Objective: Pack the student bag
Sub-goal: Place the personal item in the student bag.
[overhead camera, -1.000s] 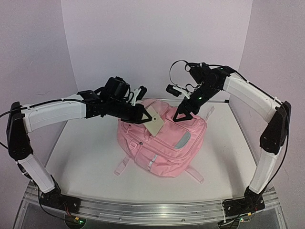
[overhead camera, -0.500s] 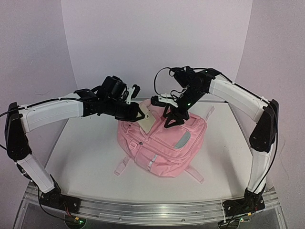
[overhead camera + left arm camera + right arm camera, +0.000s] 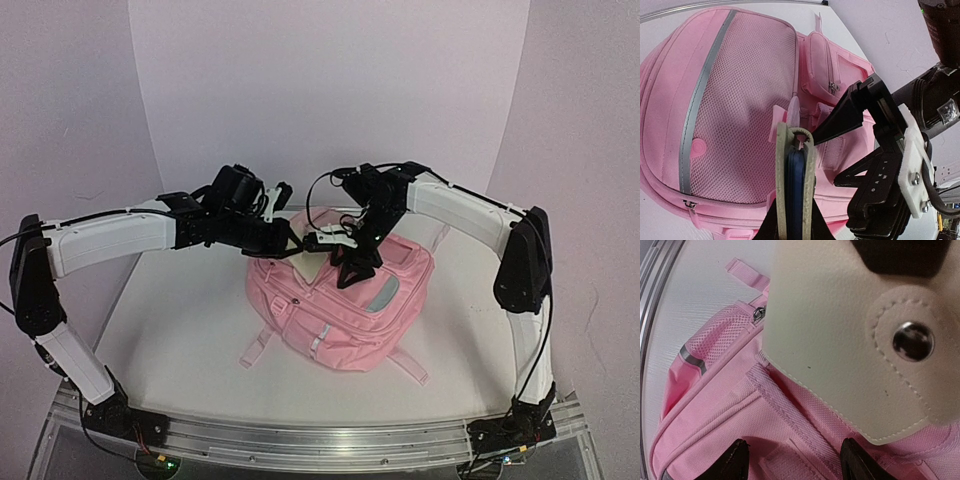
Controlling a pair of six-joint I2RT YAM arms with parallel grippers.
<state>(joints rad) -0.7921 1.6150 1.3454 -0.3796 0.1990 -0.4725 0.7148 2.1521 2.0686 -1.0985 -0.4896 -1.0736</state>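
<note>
The large soft pink fabric backpack point(image 3: 345, 310) lies flat in the middle of the white surface point(image 3: 180, 320), with its zipped front pockets turned up. The left end effector point(image 3: 292, 243) is above the far left part of the backpack and is clenched on a flat cream leather case point(image 3: 307, 262) that has a round metal snap button point(image 3: 912, 340). In the left wrist view this case is seen edge-on, with a dark blue inner layer point(image 3: 796, 190) between its two cream sides. The case is tilted and its lower corner is close to the top of the backpack; I cannot tell if it touches the fabric. The right end effector point(image 3: 345, 268) is over the upper pockets of the backpack, just beside the case on its right. Its fingers point(image 3: 735, 462) are spread apart and hold nothing; only pink fabric is seen between them.
</note>
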